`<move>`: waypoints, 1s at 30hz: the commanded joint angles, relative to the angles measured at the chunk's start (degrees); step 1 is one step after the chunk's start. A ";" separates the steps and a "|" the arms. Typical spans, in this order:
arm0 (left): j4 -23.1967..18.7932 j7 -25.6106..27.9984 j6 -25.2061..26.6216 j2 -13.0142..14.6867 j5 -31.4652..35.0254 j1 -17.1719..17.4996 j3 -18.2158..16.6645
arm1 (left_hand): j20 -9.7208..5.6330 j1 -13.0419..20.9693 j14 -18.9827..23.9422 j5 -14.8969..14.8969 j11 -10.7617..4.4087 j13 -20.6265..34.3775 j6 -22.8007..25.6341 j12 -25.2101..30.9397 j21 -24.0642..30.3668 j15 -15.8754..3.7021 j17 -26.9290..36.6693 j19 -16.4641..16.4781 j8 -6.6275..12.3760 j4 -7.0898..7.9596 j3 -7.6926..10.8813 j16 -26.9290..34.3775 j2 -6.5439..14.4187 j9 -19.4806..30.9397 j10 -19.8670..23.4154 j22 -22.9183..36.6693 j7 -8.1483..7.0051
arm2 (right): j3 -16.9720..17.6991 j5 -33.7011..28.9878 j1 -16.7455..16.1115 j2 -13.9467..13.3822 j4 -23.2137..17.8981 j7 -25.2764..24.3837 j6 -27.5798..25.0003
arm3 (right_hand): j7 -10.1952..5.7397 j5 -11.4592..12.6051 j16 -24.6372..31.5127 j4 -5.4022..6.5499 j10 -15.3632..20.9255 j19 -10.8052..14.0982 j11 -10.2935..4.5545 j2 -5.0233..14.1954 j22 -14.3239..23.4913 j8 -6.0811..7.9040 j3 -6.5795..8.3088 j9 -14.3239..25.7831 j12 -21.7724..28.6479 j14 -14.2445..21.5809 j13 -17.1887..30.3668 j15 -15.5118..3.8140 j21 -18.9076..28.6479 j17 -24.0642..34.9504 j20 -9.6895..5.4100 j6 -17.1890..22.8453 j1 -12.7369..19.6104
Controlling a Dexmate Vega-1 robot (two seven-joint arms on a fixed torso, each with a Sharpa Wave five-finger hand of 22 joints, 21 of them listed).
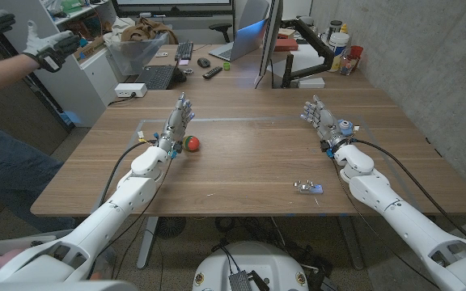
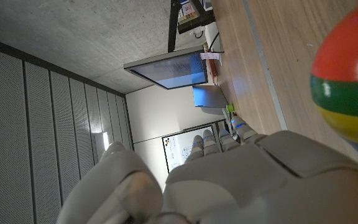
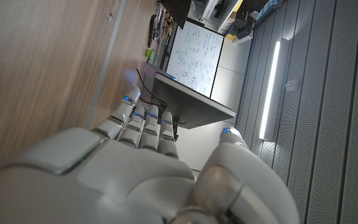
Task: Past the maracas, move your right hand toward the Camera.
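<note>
A maraca with a red, green and yellow head lies on the wooden table, just right of my left hand. That hand is open, fingers stretched toward the far edge, holding nothing. The left wrist view shows the maraca's striped head close beside the left hand. My right hand is open too, fingers extended, at the table's right side. A small round grey and blue device sits right beside it. A small white and blue object lies nearer the front edge. In the right wrist view the right hand holds nothing.
A person's gloved hands are raised at the far left, beside the table. A monitor, a keyboard, a laptop and clutter stand beyond the table's far edge. A strip of tape crosses the tabletop.
</note>
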 commanded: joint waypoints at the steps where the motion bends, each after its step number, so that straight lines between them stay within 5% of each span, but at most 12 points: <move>1: -0.86 -0.94 1.30 -1.15 1.85 0.73 -2.21 | -0.35 0.62 -0.41 0.28 0.07 0.06 -0.21 0.28 0.16 -0.10 0.27 -1.08 0.41 0.42 -0.03 0.40 0.05 0.25 -0.21 0.18 0.08 | -2.51 0.12 1.64 -0.35 1.10 -0.49 1.46 | -0.17 0.41 0.15 0.01 0.45 0.30 0.16 -0.03 0.30 0.31 0.41 0.08 0.13 0.24 0.10 0.06 0.25 0.17 -1.76 0.44 0.42; 30: 3.31 -4.65 1.97 -3.35 3.60 -2.47 -4.02 | 0.35 0.89 0.11 0.49 -0.02 -0.03 0.92 0.33 -0.63 0.00 0.09 -0.92 0.45 0.32 -0.30 0.50 0.55 0.26 0.64 0.21 -0.15 | -5.28 -0.17 4.98 -0.32 3.58 -1.63 2.37 | -0.71 0.42 0.04 -0.25 1.02 0.19 -0.37 0.31 0.33 -0.05 0.40 0.12 -0.29 0.37 0.10 -0.45 -0.99 0.01 -1.67 1.06 0.51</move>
